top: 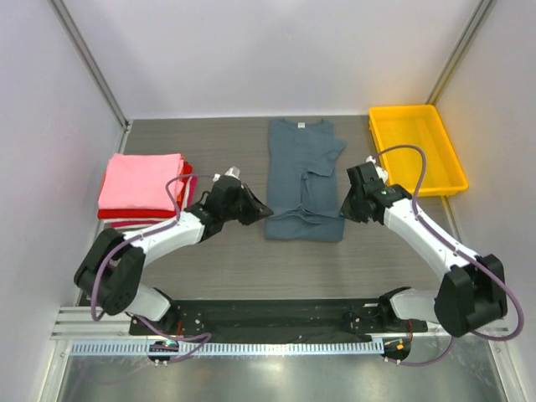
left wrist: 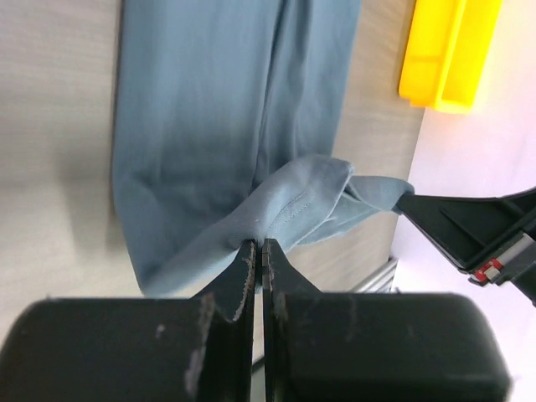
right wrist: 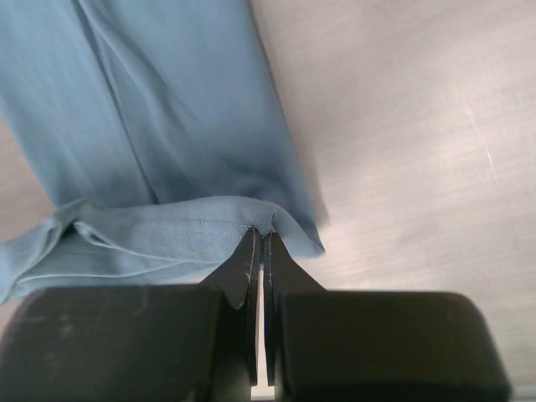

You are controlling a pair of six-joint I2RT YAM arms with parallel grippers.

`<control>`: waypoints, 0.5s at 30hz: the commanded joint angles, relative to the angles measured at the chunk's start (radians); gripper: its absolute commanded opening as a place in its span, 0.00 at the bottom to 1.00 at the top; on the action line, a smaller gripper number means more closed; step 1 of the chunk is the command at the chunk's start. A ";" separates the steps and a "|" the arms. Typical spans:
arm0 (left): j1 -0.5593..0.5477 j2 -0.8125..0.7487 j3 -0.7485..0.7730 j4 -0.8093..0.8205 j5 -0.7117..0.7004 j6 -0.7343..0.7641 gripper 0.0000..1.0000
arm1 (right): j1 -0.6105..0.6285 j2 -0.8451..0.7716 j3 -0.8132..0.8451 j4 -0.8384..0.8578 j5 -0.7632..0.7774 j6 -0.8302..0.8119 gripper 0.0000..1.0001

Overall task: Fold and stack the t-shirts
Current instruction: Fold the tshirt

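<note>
Fabric at the near hem of the slate blue-grey t-shirt (top: 301,167) is gripped at both corners: the left gripper (left wrist: 257,247) is clenched on the left corner and the right gripper (right wrist: 258,239) on the right. The hem is bunched and raised slightly. The shirt is laid lengthwise at mid-table, its sides folded inward and its collar farthest away. Bare table (top: 251,260) is seen nearer than the hem. A folded stack with a pink tee (top: 142,180) on top is placed to the left, apart from the shirt. A yellow tray (top: 416,146) is set at the far right.
</note>
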 commanded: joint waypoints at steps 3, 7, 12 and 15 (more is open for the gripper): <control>0.060 0.120 0.118 0.052 0.054 0.022 0.00 | -0.037 0.140 0.146 0.125 -0.012 -0.076 0.01; 0.106 0.226 0.187 0.072 0.067 0.029 0.00 | -0.088 0.234 0.214 0.154 -0.022 -0.090 0.01; 0.149 0.320 0.255 0.168 0.116 0.031 0.00 | -0.131 0.377 0.315 0.171 -0.038 -0.113 0.01; 0.166 0.366 0.276 0.227 0.135 0.031 0.00 | -0.152 0.439 0.367 0.185 -0.064 -0.122 0.01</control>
